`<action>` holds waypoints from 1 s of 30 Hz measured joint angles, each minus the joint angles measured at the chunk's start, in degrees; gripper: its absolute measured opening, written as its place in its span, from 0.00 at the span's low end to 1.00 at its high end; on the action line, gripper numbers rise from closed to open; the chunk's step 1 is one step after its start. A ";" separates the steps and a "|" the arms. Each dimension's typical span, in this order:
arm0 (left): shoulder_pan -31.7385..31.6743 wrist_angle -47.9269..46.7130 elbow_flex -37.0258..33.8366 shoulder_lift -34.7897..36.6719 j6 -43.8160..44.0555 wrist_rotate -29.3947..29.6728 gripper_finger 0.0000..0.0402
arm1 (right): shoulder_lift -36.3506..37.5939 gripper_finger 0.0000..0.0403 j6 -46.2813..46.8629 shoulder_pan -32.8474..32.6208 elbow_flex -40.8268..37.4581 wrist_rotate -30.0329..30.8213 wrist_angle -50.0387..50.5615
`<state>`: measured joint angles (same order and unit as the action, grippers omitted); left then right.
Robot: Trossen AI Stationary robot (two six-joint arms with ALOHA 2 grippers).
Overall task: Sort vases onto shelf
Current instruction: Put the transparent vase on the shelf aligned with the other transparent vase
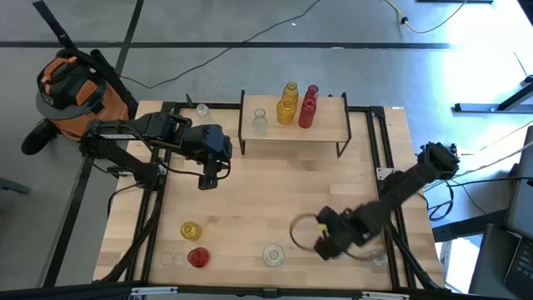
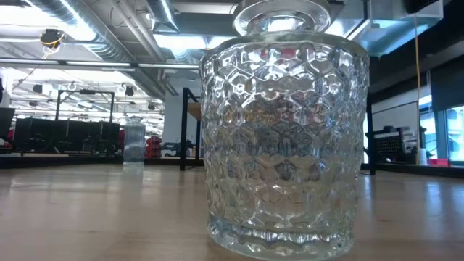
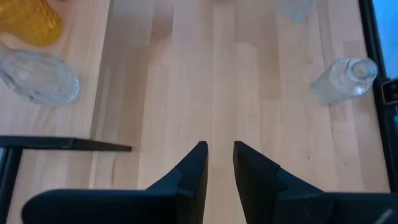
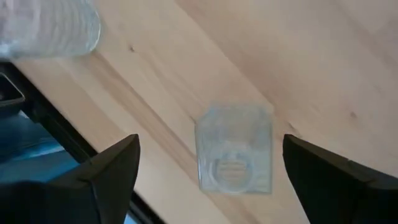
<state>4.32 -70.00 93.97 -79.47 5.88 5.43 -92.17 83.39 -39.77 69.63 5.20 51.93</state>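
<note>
The shelf (image 1: 291, 133) stands at the table's far side, with a clear vase (image 1: 260, 121), two yellow vases (image 1: 287, 104) and two red vases (image 1: 308, 107) standing on its board. A yellow vase (image 1: 191, 230), a red vase (image 1: 197, 257) and a clear vase (image 1: 273, 254) stand on the table near its front edge. My right gripper (image 4: 217, 180) hangs wide open above a square clear vase (image 4: 235, 155), which stands on the table between the fingers and apart from them. My left gripper (image 3: 221, 162) hovers left of the shelf, slightly open and holding nothing.
A patterned clear vase (image 2: 283, 145) stands close to the low camera. Another clear vase (image 1: 202, 109) stands at the far left corner, and one more (image 4: 50, 28) stands near the square one. The table's black frame rail (image 4: 37, 118) runs close by there.
</note>
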 joint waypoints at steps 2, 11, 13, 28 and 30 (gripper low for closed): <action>-0.02 0.89 0.00 -0.01 -0.26 0.00 0.17 | -0.91 0.86 1.57 -2.60 0.00 3.28 0.16; 0.00 1.25 0.00 -0.01 -1.79 -0.13 0.17 | -9.30 0.86 7.19 -6.38 -0.02 4.56 1.25; -0.01 1.25 0.00 0.00 -1.79 -0.22 0.17 | -11.21 0.86 6.35 -6.36 -0.04 3.30 0.26; 0.00 0.98 0.00 0.00 -1.54 -0.68 0.17 | -12.66 0.49 4.72 -4.18 -0.07 11.97 -1.24; 0.00 0.98 0.00 -0.01 -1.54 -0.68 0.17 | -12.44 0.49 4.72 -3.89 -0.09 12.83 -1.25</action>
<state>4.32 -69.01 93.97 -79.48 4.34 4.75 -104.61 88.11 -43.66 69.54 18.02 50.68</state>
